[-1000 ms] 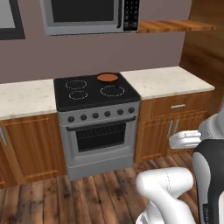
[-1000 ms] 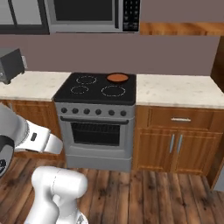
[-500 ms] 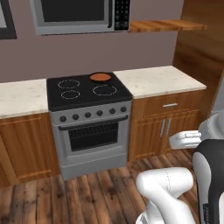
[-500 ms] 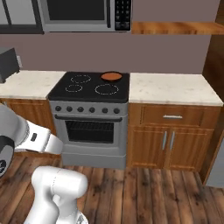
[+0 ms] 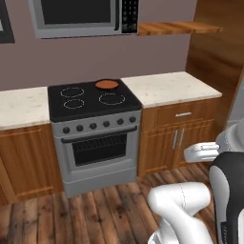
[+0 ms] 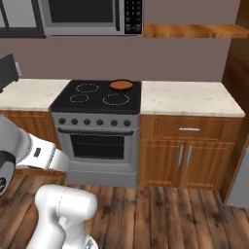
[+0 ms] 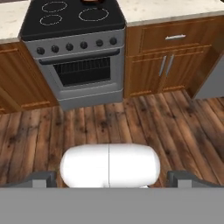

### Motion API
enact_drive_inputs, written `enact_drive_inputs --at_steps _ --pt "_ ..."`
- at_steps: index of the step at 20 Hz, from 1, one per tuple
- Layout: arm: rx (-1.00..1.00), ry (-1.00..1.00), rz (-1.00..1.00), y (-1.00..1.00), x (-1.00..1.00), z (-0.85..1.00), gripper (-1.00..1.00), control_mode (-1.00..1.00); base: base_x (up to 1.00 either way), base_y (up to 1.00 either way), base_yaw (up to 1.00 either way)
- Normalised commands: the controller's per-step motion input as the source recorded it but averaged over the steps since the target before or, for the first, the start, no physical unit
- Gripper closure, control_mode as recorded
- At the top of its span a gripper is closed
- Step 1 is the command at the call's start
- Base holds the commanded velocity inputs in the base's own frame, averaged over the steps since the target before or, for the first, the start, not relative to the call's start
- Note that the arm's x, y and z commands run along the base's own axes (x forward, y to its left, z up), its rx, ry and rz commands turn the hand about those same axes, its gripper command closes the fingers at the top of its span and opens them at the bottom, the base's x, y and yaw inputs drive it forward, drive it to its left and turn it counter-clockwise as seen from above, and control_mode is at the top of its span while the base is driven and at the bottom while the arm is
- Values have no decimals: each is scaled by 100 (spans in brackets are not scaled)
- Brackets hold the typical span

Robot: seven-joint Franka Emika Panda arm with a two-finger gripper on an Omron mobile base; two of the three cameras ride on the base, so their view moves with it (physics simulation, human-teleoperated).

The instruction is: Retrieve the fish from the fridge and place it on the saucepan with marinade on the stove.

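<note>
Orange-brown saucepan (image 5: 106,84) sits on stove (image 5: 90,101), well ahead of my gripper (image 7: 109,178); fingers wide apart, holding nothing.

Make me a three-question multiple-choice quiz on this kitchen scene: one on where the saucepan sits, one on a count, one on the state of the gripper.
1. On which burner of the stove does the saucepan with marinade sit?
A. back right
B. front left
C. front right

2. How many white ring burners stay uncovered?
A. one
B. three
C. four

3. The gripper is:
A. shut on a fish
B. open and empty
C. shut on a knob

Answers: 1 A, the pan lies at the rear right corner. 2 B, three rings show bare. 3 B, its fingertips stand wide apart with nothing between.
</note>
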Motion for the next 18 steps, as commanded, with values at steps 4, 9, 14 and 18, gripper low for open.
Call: enact_drive_inputs --at_steps 4,9,14,18 --pt "0 0 0 0 0 0 -100 100 75 -91 -12" --pt "0 0 0 0 0 0 -100 100 70 -72 -43" --pt "0 0 0 0 0 0 -100 100 48 -89 -54" --pt "0 0 0 0 0 0 -100 100 51 -88 -55"
